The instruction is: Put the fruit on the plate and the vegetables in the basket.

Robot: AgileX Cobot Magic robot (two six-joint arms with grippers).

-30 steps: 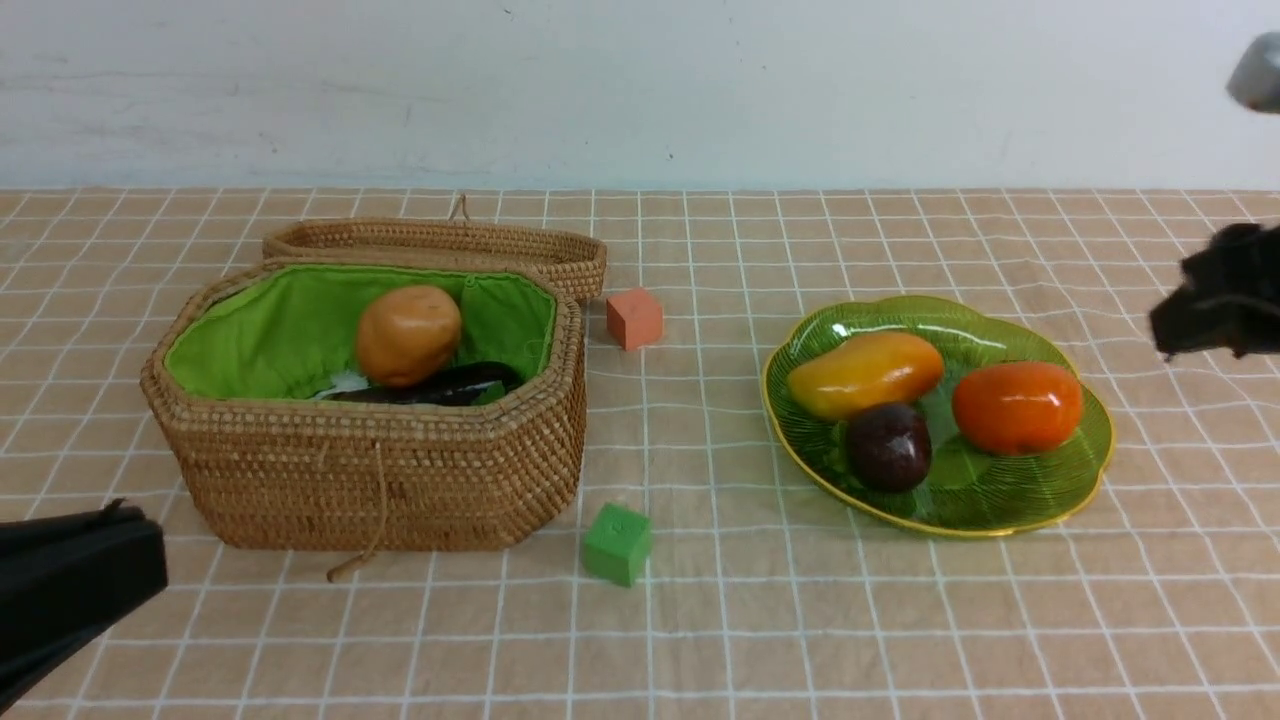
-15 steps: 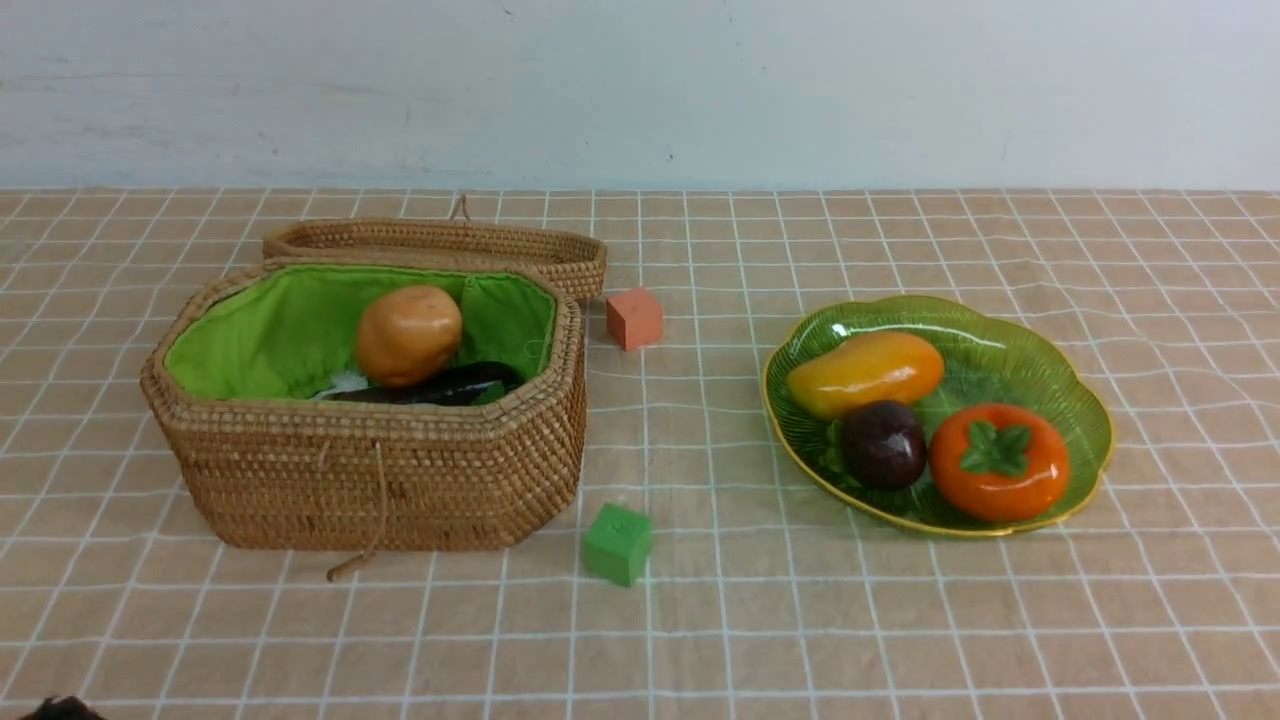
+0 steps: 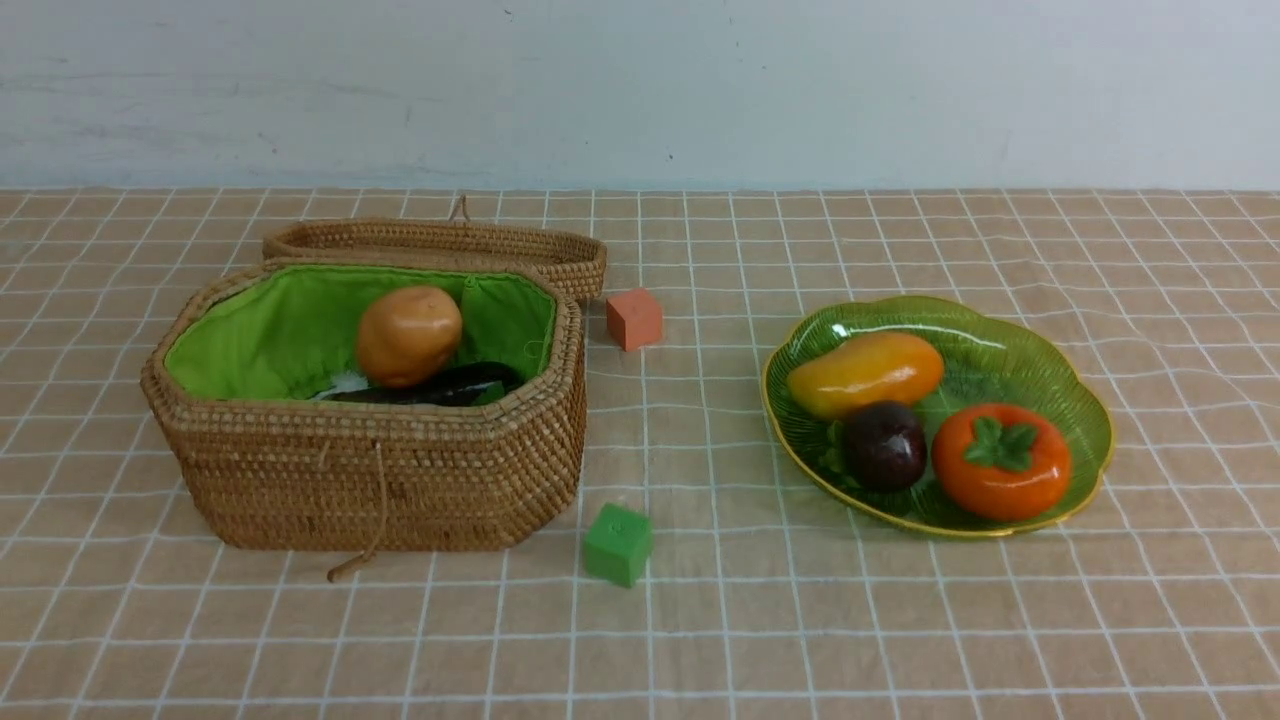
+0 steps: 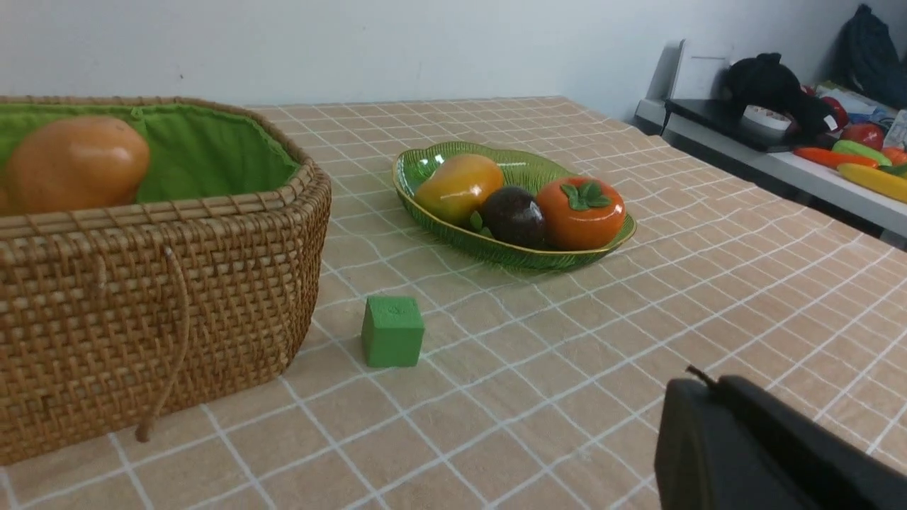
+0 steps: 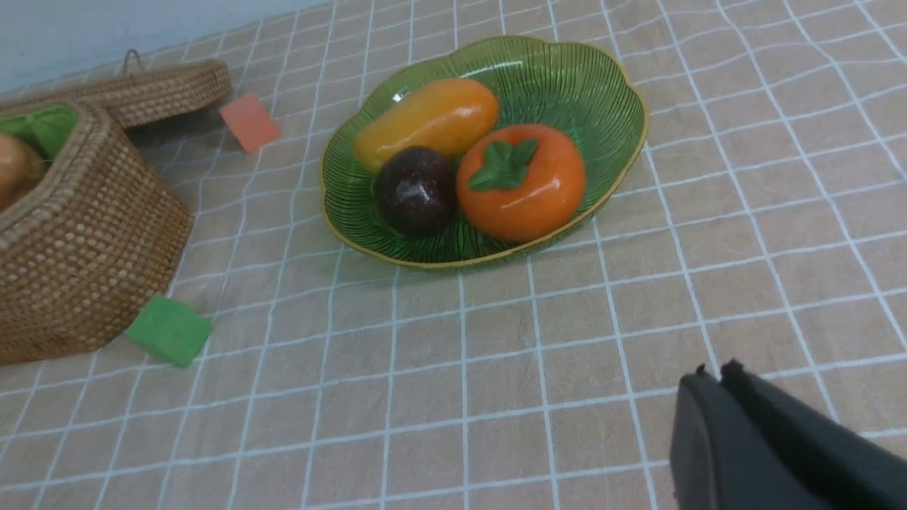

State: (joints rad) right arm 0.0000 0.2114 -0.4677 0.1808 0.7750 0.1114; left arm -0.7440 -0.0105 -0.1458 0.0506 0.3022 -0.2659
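The mango [image 3: 865, 373], mangosteen [image 3: 885, 445] and persimmon [image 3: 1001, 461] are seen on the plate [image 3: 1085, 415] at right of frame, the potato [image 3: 408, 334] and eggplant [image 3: 440, 386] in the basket [image 3: 380, 470] at left, with the left gripper [image 4: 698, 388] and right gripper [image 5: 711, 374] both pressed together, empty

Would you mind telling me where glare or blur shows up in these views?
Front view: white glare streaks on the plate rim and mango. Left wrist view: the dark left gripper looks soft up close. Right wrist view: sharp highlights on the mangosteen and persimmon.
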